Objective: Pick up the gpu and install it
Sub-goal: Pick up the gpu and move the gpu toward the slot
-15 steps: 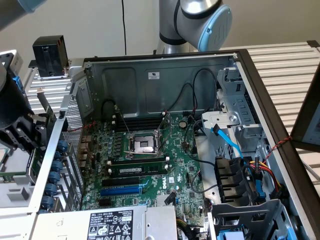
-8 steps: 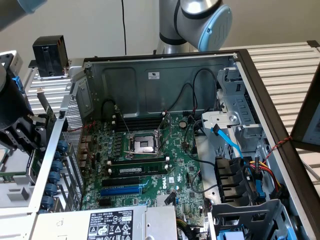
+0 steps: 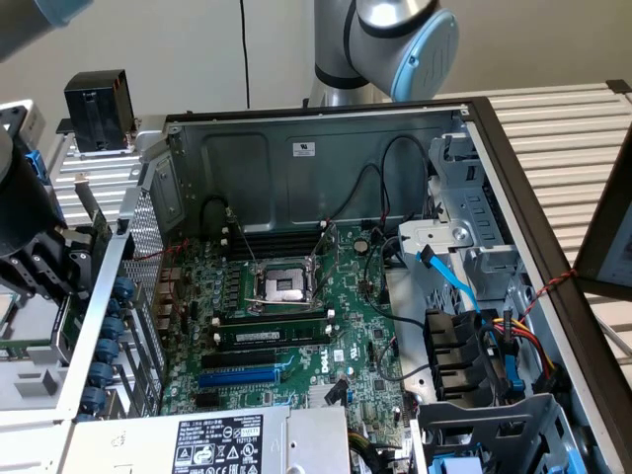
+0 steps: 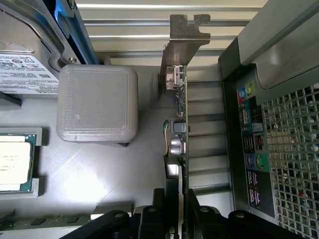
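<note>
The gpu [image 4: 182,124] is a thin green card seen edge-on, standing on a grey surface outside the computer case. Its silvery metal bracket [image 4: 185,35] is at the far end from the camera. My gripper [image 4: 180,219] straddles the near end of the card, one side of it on each face. In the exterior view the dark gripper [image 3: 39,262] hangs at that view's left, just outside the case's perforated rear wall [image 3: 148,296]. The green motherboard [image 3: 326,326] lies open inside the case, with a blue slot [image 3: 237,377] near its front.
Beside the card stand a grey printed block [image 4: 97,104], a processor in a tray [image 4: 15,159] and a labelled drive [image 4: 25,69]. The case's port panel [image 4: 249,149] is close on the card's other side. Memory sticks [image 3: 267,336], cables and drive bays [image 3: 474,355] crowd the case.
</note>
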`<state>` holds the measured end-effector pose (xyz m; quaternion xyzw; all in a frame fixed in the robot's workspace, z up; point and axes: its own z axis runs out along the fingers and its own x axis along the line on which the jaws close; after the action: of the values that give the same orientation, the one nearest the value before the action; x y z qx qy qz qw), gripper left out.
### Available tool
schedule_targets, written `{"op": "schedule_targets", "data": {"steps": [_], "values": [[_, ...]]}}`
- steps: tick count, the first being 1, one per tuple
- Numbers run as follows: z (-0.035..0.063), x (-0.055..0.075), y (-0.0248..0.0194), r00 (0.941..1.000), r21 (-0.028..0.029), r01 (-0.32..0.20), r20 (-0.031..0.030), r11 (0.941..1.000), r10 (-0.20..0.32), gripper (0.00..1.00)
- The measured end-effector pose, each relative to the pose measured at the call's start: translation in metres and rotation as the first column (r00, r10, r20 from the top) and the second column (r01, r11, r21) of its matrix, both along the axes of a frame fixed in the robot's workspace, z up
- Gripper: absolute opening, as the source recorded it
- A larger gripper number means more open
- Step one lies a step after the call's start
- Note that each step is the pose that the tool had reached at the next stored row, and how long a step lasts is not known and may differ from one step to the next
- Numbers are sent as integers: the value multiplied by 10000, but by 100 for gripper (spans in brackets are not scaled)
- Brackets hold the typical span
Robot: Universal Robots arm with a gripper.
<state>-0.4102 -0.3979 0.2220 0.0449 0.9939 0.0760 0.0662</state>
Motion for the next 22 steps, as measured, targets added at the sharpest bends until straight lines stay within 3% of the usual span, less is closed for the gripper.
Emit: {"op": "schedule_targets", "data": {"steps": [4, 9, 14, 16, 22], "values": [[7, 0, -6, 10000, 66, -2, -26, 10000, 2, 28], [75, 0, -14, 10000, 286, 0, -67, 9996, 2, 28], [133, -1, -17, 9999, 541, 3, -132, 9985, 4, 28], [139, 0, -17, 9998, 624, 7, -202, 9981, 6, 28], [172, 0, -26, 9988, 732, 27, -493, 9973, 9, 28]]}}
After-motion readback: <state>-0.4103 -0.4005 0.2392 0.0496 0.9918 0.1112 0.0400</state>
